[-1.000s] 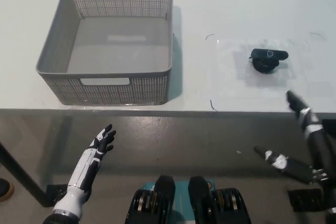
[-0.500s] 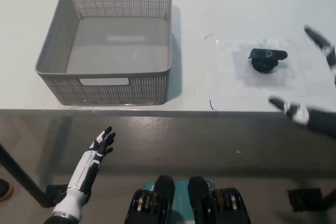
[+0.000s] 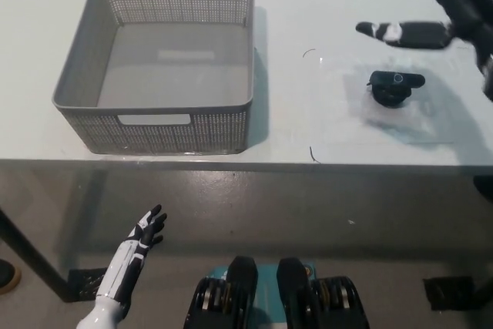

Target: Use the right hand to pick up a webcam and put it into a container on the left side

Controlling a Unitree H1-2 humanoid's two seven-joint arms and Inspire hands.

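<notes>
A small black webcam lies on the white table at the right. My black right hand hovers above and beyond it near the picture's top right, open, fingers spread, holding nothing. One finger stretches leftward just past the webcam. The grey perforated basket stands empty on the table's left half. My white left hand rests low at the lower left, below the table's edge, open.
The table's front edge runs across the picture's middle, with grey floor below it. Thin corner marks outline a patch around the webcam. A gap of bare table separates basket and webcam.
My right hand rose from below the table's front edge at the lower right, up past the webcam, to above it. My left hand dropped a little lower.
</notes>
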